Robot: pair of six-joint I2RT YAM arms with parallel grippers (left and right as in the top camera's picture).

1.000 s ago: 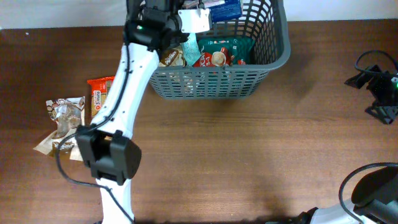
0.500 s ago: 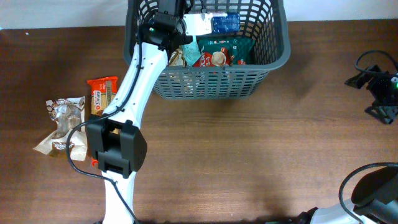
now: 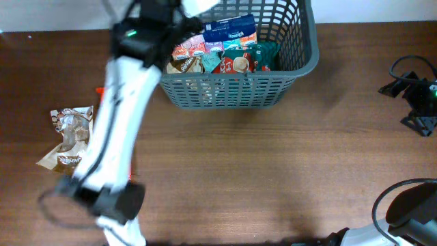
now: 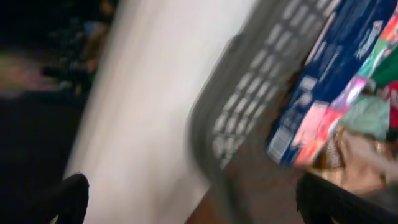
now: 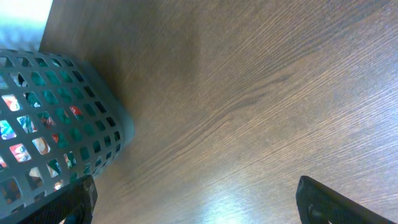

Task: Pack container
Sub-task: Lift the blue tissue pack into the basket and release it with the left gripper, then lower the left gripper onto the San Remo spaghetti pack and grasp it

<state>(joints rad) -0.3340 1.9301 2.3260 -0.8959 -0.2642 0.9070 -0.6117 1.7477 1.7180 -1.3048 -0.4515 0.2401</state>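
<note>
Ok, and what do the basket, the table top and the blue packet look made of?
The container looks like moulded plastic, matt dark grey: even colour, lattice slots, thick rim. The table top shows brown wood grain with slight sheen; solid wood or laminate, cannot tell. The blue packet inside looks like printed film or thin card; too small to say.

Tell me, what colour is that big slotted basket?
The basket is dark grey; the overhead view shows it best.
</note>
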